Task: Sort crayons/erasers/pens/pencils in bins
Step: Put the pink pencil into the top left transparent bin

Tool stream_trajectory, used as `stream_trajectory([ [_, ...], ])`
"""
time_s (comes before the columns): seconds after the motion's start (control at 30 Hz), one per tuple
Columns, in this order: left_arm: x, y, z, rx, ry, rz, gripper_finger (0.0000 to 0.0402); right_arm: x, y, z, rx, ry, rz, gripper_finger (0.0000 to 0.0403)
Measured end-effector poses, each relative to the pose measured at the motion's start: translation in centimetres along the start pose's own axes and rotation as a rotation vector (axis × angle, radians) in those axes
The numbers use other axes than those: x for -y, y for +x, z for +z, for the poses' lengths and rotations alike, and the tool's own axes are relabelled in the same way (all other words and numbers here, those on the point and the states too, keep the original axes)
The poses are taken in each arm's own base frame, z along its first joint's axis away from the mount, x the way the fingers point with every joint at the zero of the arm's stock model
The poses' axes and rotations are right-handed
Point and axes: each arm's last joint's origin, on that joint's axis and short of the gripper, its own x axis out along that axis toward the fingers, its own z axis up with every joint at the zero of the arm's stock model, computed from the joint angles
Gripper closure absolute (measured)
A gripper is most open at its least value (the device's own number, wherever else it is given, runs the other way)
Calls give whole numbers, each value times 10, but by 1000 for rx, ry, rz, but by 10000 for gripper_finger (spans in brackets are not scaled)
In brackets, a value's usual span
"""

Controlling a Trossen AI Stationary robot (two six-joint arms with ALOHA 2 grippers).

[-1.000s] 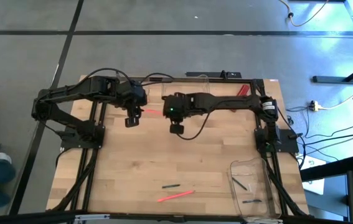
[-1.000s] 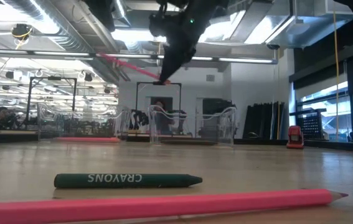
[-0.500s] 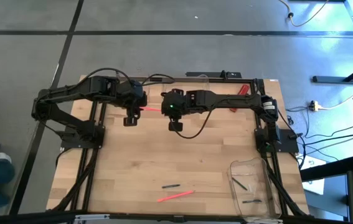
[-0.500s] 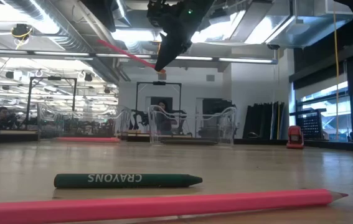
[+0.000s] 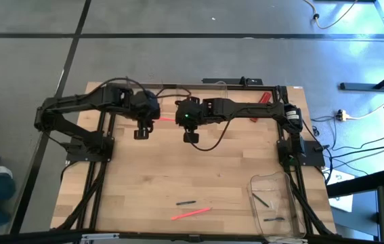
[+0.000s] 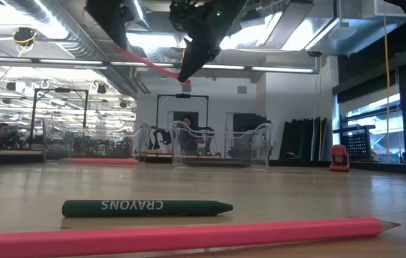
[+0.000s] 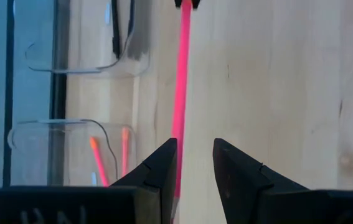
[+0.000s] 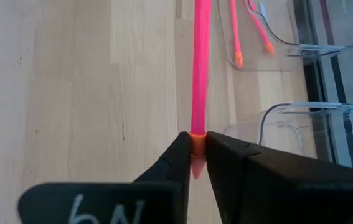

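A long pink pencil (image 5: 166,120) hangs in the air between my two grippers, over the far part of the table. My right gripper (image 8: 196,163) is shut on one end of it. The other end reaches my left gripper (image 7: 195,163), which is open; the pencil (image 7: 181,74) runs in under the inner edge of one finger (image 7: 164,162). In the low view the pencil (image 6: 149,64) slants up from my right gripper (image 6: 186,75) toward my left gripper (image 6: 113,32). A clear bin (image 7: 70,146) holds pink pencils; another bin (image 7: 80,37) holds black pens (image 7: 115,28). My right gripper pinches the pencil's orange-banded end (image 8: 196,138) between its two fingers, with a short pink tip sticking back past them. The fingers slant down from the table's right, and the pencil runs on ahead of them. It hangs clear of the table, free end higher. My left gripper: I cannot tell whether the finger touches the pencil.
A dark green crayon (image 6: 145,208) and another pink pencil (image 6: 188,235) lie on the wood near the table's front edge. A third clear bin (image 5: 273,203) with dark sticks stands at the near right. A red object (image 5: 264,98) lies at the far right.
My right gripper has risen a little with the pencil, which still slants the same way. My left gripper has come down toward the pencil's free end and now shows at the top of the low view.
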Motion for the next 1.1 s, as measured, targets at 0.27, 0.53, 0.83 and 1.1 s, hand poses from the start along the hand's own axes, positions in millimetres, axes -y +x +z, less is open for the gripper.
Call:
stream_trajectory([
  [0.27,1,14,-5,-51,16,62,305,0,0,0,0,0,0,360],
  [0.53,2,16,-6,-50,16,63,313,0,0,0,0,2,0,360],
  [0.83,2,16,-6,-52,21,57,393,0,0,0,0,2,1,360],
  [1.1,2,16,-6,-49,15,36,396,0,0,0,-2,4,1,348],
])
